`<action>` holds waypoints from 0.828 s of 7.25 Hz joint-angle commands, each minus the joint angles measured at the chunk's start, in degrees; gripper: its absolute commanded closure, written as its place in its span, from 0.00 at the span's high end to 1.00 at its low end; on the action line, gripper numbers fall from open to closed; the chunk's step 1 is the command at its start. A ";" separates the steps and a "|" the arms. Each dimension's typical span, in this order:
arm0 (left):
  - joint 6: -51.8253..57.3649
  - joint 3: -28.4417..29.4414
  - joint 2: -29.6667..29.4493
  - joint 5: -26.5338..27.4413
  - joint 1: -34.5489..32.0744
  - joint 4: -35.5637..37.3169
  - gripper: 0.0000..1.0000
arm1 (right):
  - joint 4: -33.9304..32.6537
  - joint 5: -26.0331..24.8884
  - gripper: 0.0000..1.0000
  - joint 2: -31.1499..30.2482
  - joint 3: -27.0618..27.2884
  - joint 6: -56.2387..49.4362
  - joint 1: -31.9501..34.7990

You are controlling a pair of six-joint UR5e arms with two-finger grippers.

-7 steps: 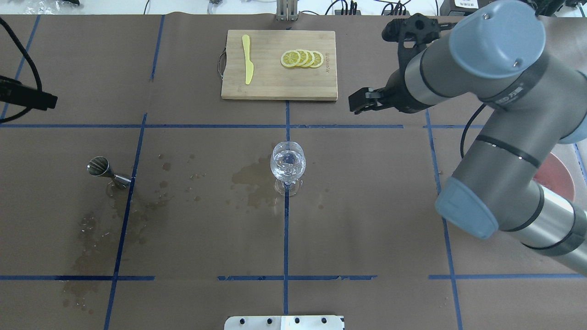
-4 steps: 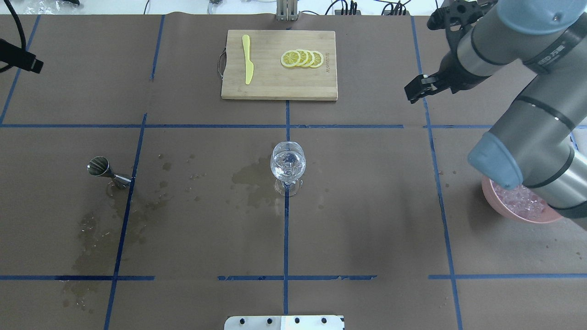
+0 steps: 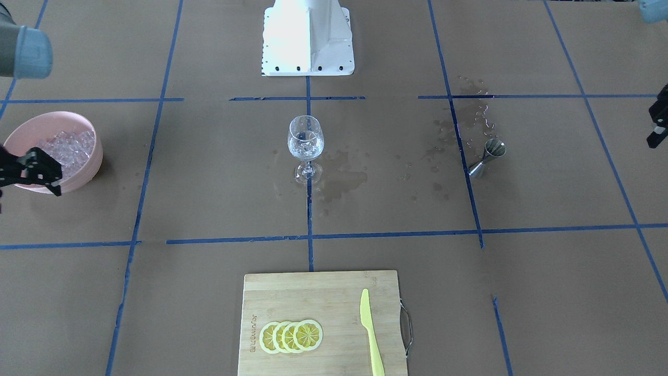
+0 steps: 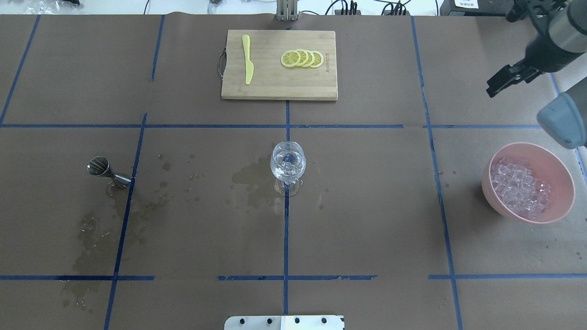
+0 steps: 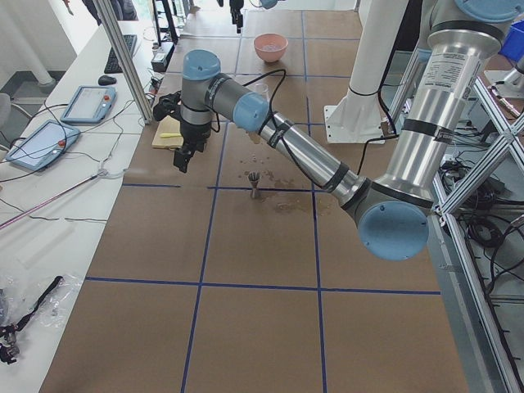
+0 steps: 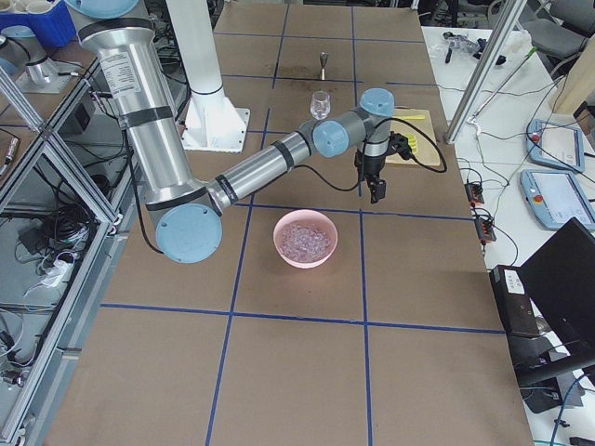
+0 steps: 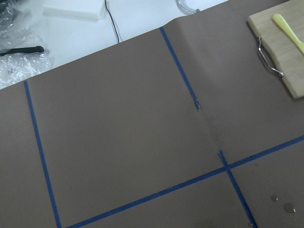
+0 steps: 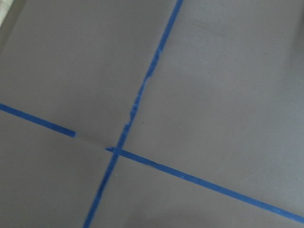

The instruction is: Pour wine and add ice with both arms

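A clear stemmed glass (image 4: 287,167) stands at the table's centre with a few ice cubes (image 4: 288,160) in it; the wine in it is too clear to make out. A pink bowl (image 4: 563,176) at the right holds several ice cubes (image 4: 520,188). My right gripper (image 4: 491,90) hangs high, beyond the bowl near the right edge, empty, and its jaws look open in the front view (image 3: 55,180). My left gripper (image 3: 652,140) shows only at the edge of the front view, far from the glass. It is open.
A steel jigger (image 4: 103,169) stands at the left amid wet spill stains (image 4: 250,181). A bamboo cutting board (image 4: 275,85) at the far side carries lemon slices (image 4: 301,58) and a yellow knife (image 4: 247,59). The white base plate (image 4: 284,322) sits at the near edge.
My right arm has swung from beside the cutting board out to the far right, which uncovers the pink bowl. My left gripper has left the overhead view on the left.
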 commanded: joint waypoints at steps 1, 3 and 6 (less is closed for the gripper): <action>5.26 5.44 4.31 -3.99 -3.27 -0.78 1.00 | 0.07 5.29 1.00 -6.07 -2.27 -11.62 7.55; 5.37 8.54 7.82 -4.17 -4.76 -3.06 1.00 | 0.16 6.61 1.00 -10.04 -5.85 -21.55 14.93; 5.45 10.20 13.98 -4.26 -7.73 -6.58 1.00 | 0.42 4.46 1.00 -11.20 -7.19 -20.81 18.66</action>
